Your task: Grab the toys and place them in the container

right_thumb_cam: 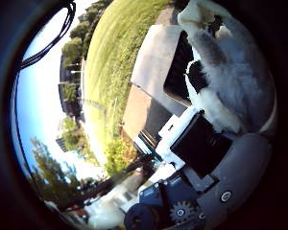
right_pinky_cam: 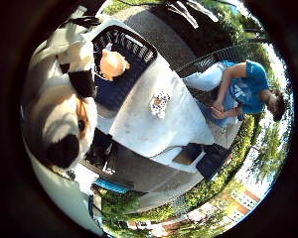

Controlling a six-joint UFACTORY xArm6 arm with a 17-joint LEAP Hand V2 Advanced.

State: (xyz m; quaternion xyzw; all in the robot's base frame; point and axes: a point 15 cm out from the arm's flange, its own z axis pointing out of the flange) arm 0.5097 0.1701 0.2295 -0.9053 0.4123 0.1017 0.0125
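A plush dog [right_pinky_cam: 64, 114], white with black and tan patches, fills much of the little finger side view and is close against my palm, well above the table. My right hand [right_thumb_cam: 201, 148] shows white and black fingers curled against the plush fur [right_thumb_cam: 235, 81]. Below stands a dark blue slatted basket [right_pinky_cam: 134, 49] on the white table [right_pinky_cam: 174, 124], with an orange soft toy [right_pinky_cam: 113, 63] inside it. A small white and brown toy [right_pinky_cam: 159, 103] lies on the table beside the basket.
A person in a blue shirt [right_pinky_cam: 243, 91] sits at the table's far side, hands off the toys. A dark thing like an open laptop stands at the end of the table. Grass [right_thumb_cam: 110, 57] and pavement surround it.
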